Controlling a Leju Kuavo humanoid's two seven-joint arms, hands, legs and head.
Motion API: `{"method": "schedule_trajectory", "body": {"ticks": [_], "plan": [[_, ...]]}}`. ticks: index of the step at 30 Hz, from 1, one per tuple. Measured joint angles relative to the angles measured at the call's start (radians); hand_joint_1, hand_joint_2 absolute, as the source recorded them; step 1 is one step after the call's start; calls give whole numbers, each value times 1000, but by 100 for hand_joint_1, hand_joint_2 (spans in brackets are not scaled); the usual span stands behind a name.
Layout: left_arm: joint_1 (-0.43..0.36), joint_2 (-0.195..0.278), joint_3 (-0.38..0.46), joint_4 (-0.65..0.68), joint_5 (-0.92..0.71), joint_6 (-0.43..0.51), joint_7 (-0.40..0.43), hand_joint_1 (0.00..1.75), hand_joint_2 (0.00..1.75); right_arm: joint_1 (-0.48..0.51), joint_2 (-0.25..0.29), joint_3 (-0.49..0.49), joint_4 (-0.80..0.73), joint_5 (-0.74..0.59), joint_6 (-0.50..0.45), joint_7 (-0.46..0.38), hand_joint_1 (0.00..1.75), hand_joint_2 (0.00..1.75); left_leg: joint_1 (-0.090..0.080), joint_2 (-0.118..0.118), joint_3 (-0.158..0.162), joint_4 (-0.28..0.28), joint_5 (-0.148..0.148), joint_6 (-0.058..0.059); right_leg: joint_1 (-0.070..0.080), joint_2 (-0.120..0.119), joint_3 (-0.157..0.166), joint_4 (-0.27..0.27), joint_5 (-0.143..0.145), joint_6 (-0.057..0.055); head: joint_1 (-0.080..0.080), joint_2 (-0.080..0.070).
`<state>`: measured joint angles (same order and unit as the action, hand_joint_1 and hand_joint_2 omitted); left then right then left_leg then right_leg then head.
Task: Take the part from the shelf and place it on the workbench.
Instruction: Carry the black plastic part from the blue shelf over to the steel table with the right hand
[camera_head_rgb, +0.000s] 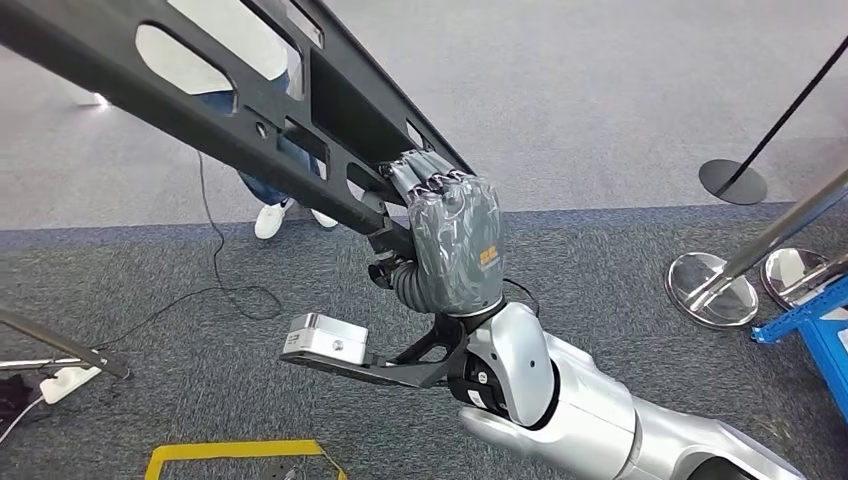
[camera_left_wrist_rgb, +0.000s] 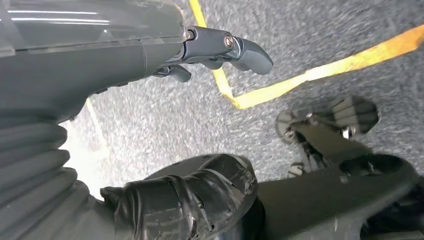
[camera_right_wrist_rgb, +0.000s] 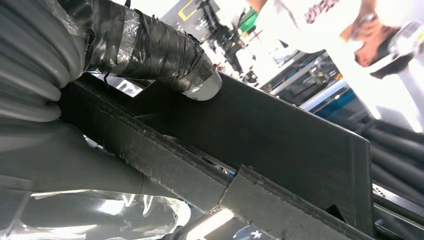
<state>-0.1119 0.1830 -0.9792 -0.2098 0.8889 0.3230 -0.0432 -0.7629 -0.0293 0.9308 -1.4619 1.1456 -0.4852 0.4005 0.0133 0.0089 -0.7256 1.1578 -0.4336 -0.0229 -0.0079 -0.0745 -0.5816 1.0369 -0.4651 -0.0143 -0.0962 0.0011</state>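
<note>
The part (camera_head_rgb: 250, 110), a long black panel with cut-out openings, runs as a diagonal from the upper left of the head view down to the centre, where its lower end sits in the right robot hand (camera_head_rgb: 450, 240). That robot hand is wrapped around the panel's edge, fingers (camera_head_rgb: 425, 180) curled over the top; in the right wrist view the taped thumb (camera_right_wrist_rgb: 165, 50) presses on the black face (camera_right_wrist_rgb: 270, 135). So the part's long axis reaches up and leftward away from the grip, most of its length unsupported.

The left robot hand (camera_left_wrist_rgb: 215, 47) appears in its own wrist view above grey carpet (camera_left_wrist_rgb: 165, 115) with yellow tape lines (camera_left_wrist_rgb: 280, 87), fingers apart and holding nothing.

No bench can be made out here. Under the part lie carpet (camera_head_rgb: 600, 280), a cable (camera_head_rgb: 215, 270), and chrome stanchion bases (camera_head_rgb: 712, 290) at the right edge. A person's shoes (camera_head_rgb: 272, 220) show behind the panel.
</note>
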Motion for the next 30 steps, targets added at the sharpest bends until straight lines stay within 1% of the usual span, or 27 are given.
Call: {"method": "schedule_trajectory", "body": {"ticks": [2, 3, 5, 6, 7, 8, 9, 10, 11, 12, 13, 14, 15, 16, 17, 18, 19, 21, 22, 23, 24, 25, 26, 27, 28, 29, 30], "plan": [[-1, 2, 0, 0, -1, 0, 2, 0, 175, -1, 1, 0, 0, 0, 1, 0, 175, 175, -8, 28, 61, -108, 34, 10, 3, -20, 9, -3, -7, 8, 1, 0], [-2, 2, 0, 0, -1, 0, 2, 0, 175, -1, 2, 0, 0, 0, 2, 0, 175, 175, -13, 36, 74, -133, 36, 16, 5, -27, 12, -5, -9, 13, 1, 0], [-3, 3, 0, 0, -2, 0, 4, 0, 175, -2, 2, 0, 1, 0, 6, 0, 175, 175, -20, 25, 77, -139, 35, 29, 6, -43, 19, -11, -12, 24, 1, 0], [-1, 4, 0, 0, -2, 0, 4, 0, 175, -2, 3, 0, 1, 1, 7, 0, 175, 175, -17, 15, 80, -144, 36, 35, 4, -42, 22, -11, -15, 31, 2, 0], [1, 5, 0, 0, -2, 0, 3, 0, 175, -2, 3, 0, 1, 3, 8, 1, 175, 175, -14, 5, 85, -149, 37, 41, 2, -25, 21, -2, -22, 36, 3, 0], [2, 5, 0, 0, -2, 0, 2, 0, 175, -2, 3, -1, 0, 5, 7, 1, 175, 175, -11, -4, 91, -155, 39, 47, 0, 0, 11, 24, -37, 40, 5, 0], [3, 5, 0, 0, -1, 1, -2, 0, 175, -2, 3, -2, -1, 7, 5, 2, 175, 175, -8, -12, 97, -159, 40, 52, -1, 30, -13, 73, -62, 41, 7, 0], [1, 5, 0, 0, -1, 1, -5, 0, 175, -1, 2, -2, -1, 9, 4, 2, 175, 175, -9, -22, 98, -160, 39, 56, -1, 55, -47, 139, -90, 41, 10, 0], [-1, 5, 0, 0, -1, 2, -10, 0, 175, 2, 1, -3, -2, 11, 3, 2, 175, 175, -10, -33, 98, -159, 39, 59, -1, 66, -86, 206, -115, 41, 11, 0], [-2, 5, 0, 0, 0, 2, -14, 0, 175, 5, 0, -4, -3, 12, 3, 3, 175, 175, -11, -46, 98, -158, 38, 62, -1, 71, -118, 256, -126, 41, 12, 0], [-2, 5, 0, 0, 0, 3, -16, 0, 175, 8, -2, -4, -3, 13, 3, 5, 175, 175, -11, -61, 99, -156, 36, 62, -1, 74, -136, 274, -118, 40, 12, 0], [-2, 4, 0, 0, 0, 3, -18, 0, 175, 10, -3, -4, -4, 15, 3, 6, 175, 175, -12, -75, 99, -153, 34, 61, -1, 77, -133, 251, -92, 38, 12, 0], [-2, 4, 0, 0, 0, 3, -19, 0, 175, 11, -4, -4, -6, 18, 3, 8, 175, 175, -11, -90, 99, -149, 32, 59, -1, 87, -114, 195, -52, 35, 12, 0], [-1, 3, 0, 0, 1, 4, -19, 0, 175, 11, -5, -4, -8, 21, 2, 9, 175, 175, -10, -104, 98, -143, 29, 57, -3, 110, -86, 126, -17, 32, 12, 0], [-2, 2, 0, 0, 1, 5, -19, 0, 175, 11, -5, -5, -11, 24, 0, 9, 175, 175, -11, -118, 95, -136, 25, 52, -5, 133, -60, 66, 8, 30, 11, 0], [-2, 1, 0, 0, 1, 6, -19, 0, 175, 11, -6, -5, -14, 26, -1, 9, 175, 175, -10, -129, 91, -132, 22, 47, -6, 149, -41, 25, 20, 30, 11, 0], [-2, 0, 0, 0, 1, 7, -19, 0, 175, 11, -6, -6, -15, 28, -2, 8, 175, 175, -8, -140, 87, -129, 21, 41, -5, 156, -33, 9, 20, 28, 11, 0], [2, 0, 0, 0, 2, 9, -19, 0, 175, 11, -6, -6, -18, 29, -3, 8, 175, 175, -3, -155, 82, -132, 22, 28, -2, 134, -26, 1, 22, 21, 13, 0], [4, 0, 0, 0, 3, 9, -18, 0, 175, 11, -5, -6, -19, 29, -2, 7, 175, 175, -3, -142, 79, -128, 19, 22, -3, 122, -21, -6, 24, 15, 12, 0], [6, -1, 0, 0, 3, 10, -18, 0, 175, 9, -5, -7, -21, 29, -1, 7, 175, 175, -4, -116, 71, -112, 10, 18, -4, 110, -15, -13, 27, 9, 10, 0], [6, -2, 0, 0, 4, 10, -18, 0, 175, 7, -4, -7, -22, 28, -1, 6, 175, 175, -5, -83, 54, -76, -10, 14, -5, 96, -10, -20, 29, 4, 8, 0], [4, -2, 0, 0, 5, 9, -18, 0, 175, 5, -3, -7, -23, 26, 0, 5, 175, 175, -5, -50, 26, -21, -37, 10, -3, 83, -7, -23, 29, 2, 5, 0], [1, -3, 0, 0, 6, 10, -18, 0, 175, 3, -3, -7, -23, 25, 0, 4, 175, 175, -3, -33, -8, 43, -64, 5, -1, 68, -5, -24, 27, -1, 4, 0], [-1, -3, 0, 0, 7, 10, -18, 0, 175, 2, -3, -7, -22, 24, 0, 3, 175, 175, -2, -24, -39, 99, -84, 2, 1, 52, -5, -24, 25, -2, 4, 0], [-1, -3, 0, 0, 8, 10, -18, 0, 175, 3, -3, -7, -22, 22, -1, 2, 175, 175, 0, -19, -57, 128, -87, 0, 2, 37, -4, -24, 23, -2, 4, 0], [1, -2, 0, 0, 8, 10, -18, 0, 175, 3, -3, -7, -21, 21, -1, 1, 175, 175, 0, -16, -53, 117, -72, -1, 2, 22, -3, -24, 20, -2, 4, 0], [2, -2, 0, 0, 9, 10, -18, 0, 175, 2, -2, -7, -20, 20, -2, 0, 175, 175, 0, -10, -30, 71, -43, -1, 2, 9, -1, -23, 18, 0, 4, 0]]}}
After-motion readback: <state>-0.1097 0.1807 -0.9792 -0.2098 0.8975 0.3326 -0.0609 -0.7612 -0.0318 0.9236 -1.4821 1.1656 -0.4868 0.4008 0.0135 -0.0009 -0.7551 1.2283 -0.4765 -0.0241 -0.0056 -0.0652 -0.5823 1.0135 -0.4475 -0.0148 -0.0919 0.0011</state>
